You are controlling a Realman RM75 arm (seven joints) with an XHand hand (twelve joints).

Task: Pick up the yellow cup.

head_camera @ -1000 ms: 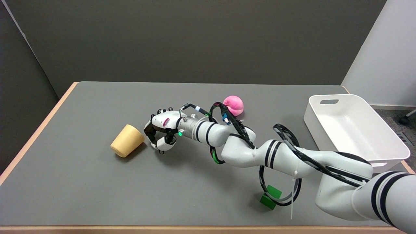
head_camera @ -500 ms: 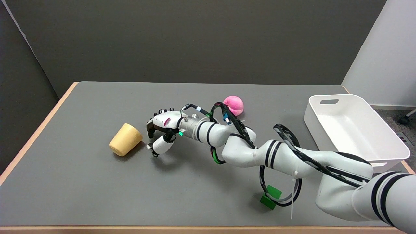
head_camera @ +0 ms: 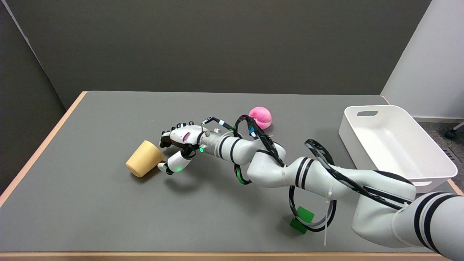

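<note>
The cup (head_camera: 144,158) lies on its side on the table (head_camera: 90,203), just left of the right hand (head_camera: 176,148), with its wider end toward the fingers and its narrow closed end pointing away to the lower left. The hand is spread and grasps nothing. The upper fingers (head_camera: 166,137) reach out past the cup's wider end on its far side, dark tips slightly curled. The thumb (head_camera: 173,165) sits lower, on the near side, its tip right at the cup's wider end; whether it actually touches the cup cannot be told from this view. The cup's end sits at the mouth of the gap between thumb and fingers, not yet enclosed.

A green light glows on the thumb and another on the wrist behind it. The right arm (head_camera: 275,166) runs back from the hand toward the lower right, wrapped in black cable.

Behind the fingers, to their right and farther up the table, a pink ball (head_camera: 261,116) rests just beyond the forearm cables. Well right of the hand, a white bin (head_camera: 395,145) stands at the table's right edge. A green block (head_camera: 301,220) lies near the front of the table, under the arm's hanging cable loop.
</note>
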